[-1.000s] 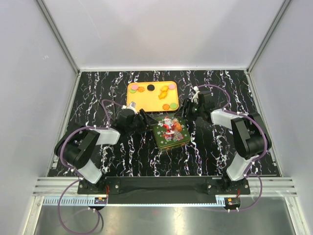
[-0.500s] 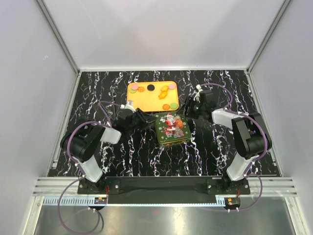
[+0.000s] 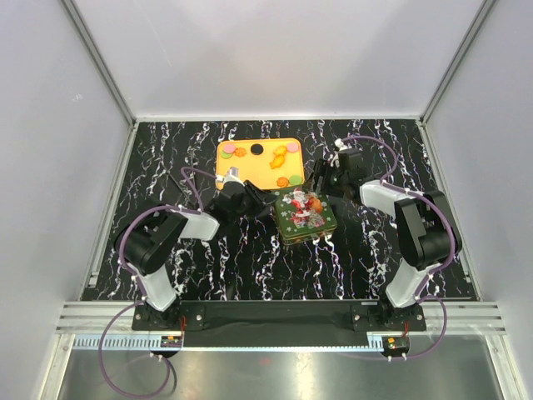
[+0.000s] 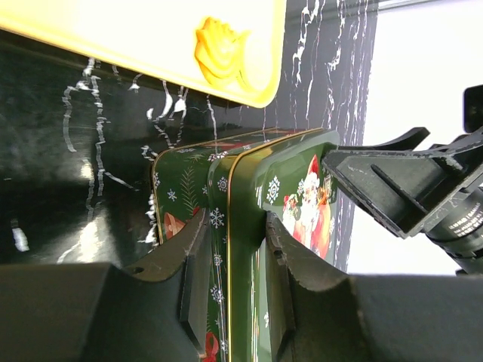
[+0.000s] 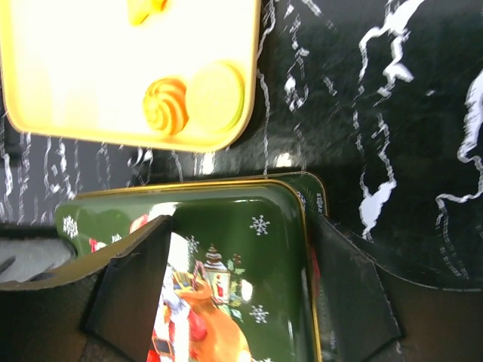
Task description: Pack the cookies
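Green tin (image 3: pixel 306 215) between left claw (image 3: pixel 271 208) and right claw (image 3: pixel 319 187), just short of yellow tray (image 3: pixel 250 171); open tabletop (image 3: pixel 250 267) along its near side.

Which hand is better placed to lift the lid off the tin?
Probably the right. The right hand is open, its fingers straddling the lid from above. The left hand is shut on the edge of the tin, so it could hold it steady.

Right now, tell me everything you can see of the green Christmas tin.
The tin is a green, rounded-corner rectangular box, metal by its shine, gold-rimmed, its closed lid printed with Santa and snowflakes. It lies flat on the black marbled table, just short of the yellow tray, not touching it. The left fingers clamp one edge; the right fingers straddle a corner, spread apart.
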Robot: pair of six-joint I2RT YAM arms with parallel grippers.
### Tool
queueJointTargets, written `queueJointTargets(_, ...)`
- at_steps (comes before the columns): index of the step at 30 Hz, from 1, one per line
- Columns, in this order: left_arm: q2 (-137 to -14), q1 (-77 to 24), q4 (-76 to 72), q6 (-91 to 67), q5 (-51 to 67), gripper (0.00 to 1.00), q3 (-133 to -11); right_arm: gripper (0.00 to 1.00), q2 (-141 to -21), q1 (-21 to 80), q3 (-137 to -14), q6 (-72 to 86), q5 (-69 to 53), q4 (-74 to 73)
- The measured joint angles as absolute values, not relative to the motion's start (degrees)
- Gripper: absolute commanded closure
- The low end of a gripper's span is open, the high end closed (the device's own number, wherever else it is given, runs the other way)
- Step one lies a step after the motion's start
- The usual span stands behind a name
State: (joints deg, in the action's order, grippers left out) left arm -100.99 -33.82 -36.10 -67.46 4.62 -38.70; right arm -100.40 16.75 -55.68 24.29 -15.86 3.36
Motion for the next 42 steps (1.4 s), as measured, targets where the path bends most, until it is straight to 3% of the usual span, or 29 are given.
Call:
queueJointTargets(22,-101.2,-40.9,-34.4,-70.9,-8.8,0.99,-40.2,0.12,-100.4,20.8,-59.2,20.9,-3.4,0.4)
queueJointTargets(26,-98.6,-42.4,-29.5,-69.1,-8.8,0.69,-40.4,0.08,-98.3,21.1,-58.1,20.4,-3.5,-2.0)
queueJointTargets(27,-97.6,-42.8,-27.4,-68.1,-8.8,0.56,-40.8,0.06,-97.8,21.3,-58.0,20.3,-3.5,-3.0)
queueJointTargets(30,-94.6,-44.6,-18.9,-63.2,-7.3,0.37,-42.2,0.02,-97.0,22.4,-58.1,20.2,-4.3,-5.7)
queueJointTargets(42,-86.7,-44.5,1.7,-53.1,-2.3,0.25,-44.6,0.0,-94.5,23.0,-60.9,19.6,-9.7,-19.7)
